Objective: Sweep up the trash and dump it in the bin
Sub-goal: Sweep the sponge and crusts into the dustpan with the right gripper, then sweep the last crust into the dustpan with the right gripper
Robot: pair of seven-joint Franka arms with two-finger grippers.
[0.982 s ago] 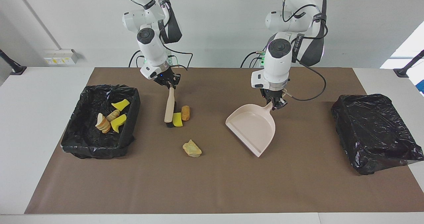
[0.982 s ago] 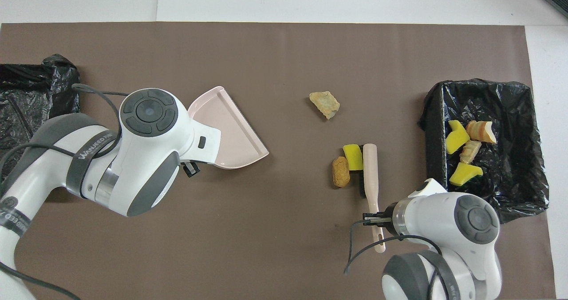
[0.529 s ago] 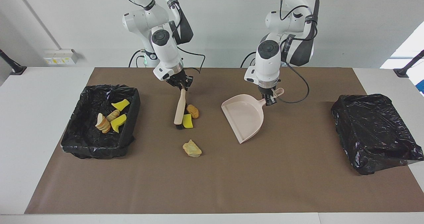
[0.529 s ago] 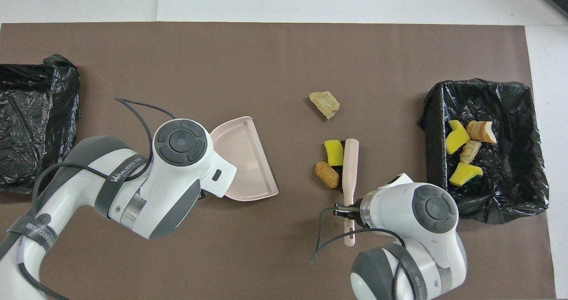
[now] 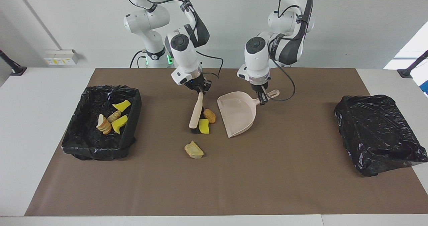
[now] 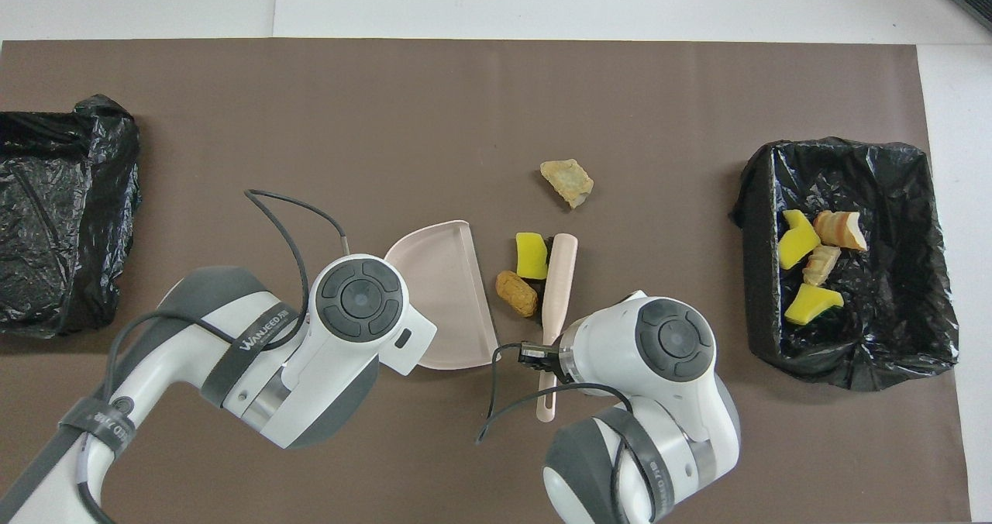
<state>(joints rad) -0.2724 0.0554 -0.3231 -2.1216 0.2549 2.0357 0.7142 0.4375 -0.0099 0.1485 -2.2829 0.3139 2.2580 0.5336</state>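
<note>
Beige brush point(image 5: 196, 114), clamped in the right gripper point(image 5: 200, 89), touches a yellow chunk point(image 5: 203, 126) and brown piece point(image 5: 209, 115) beside the dustpan point(image 5: 236, 117), whose handle the left gripper point(image 5: 261, 99) grips. Four bits point(image 5: 112, 119) lie in the bin point(image 5: 132, 100); one tan piece point(image 5: 193, 149) lies loose.

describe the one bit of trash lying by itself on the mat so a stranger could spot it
Start at the brown mat and find the brush near its middle. Just farther from the robots than the brush head lies a pale tan lump. Unlike the yellow chunk and brown piece, it touches nothing.
</note>
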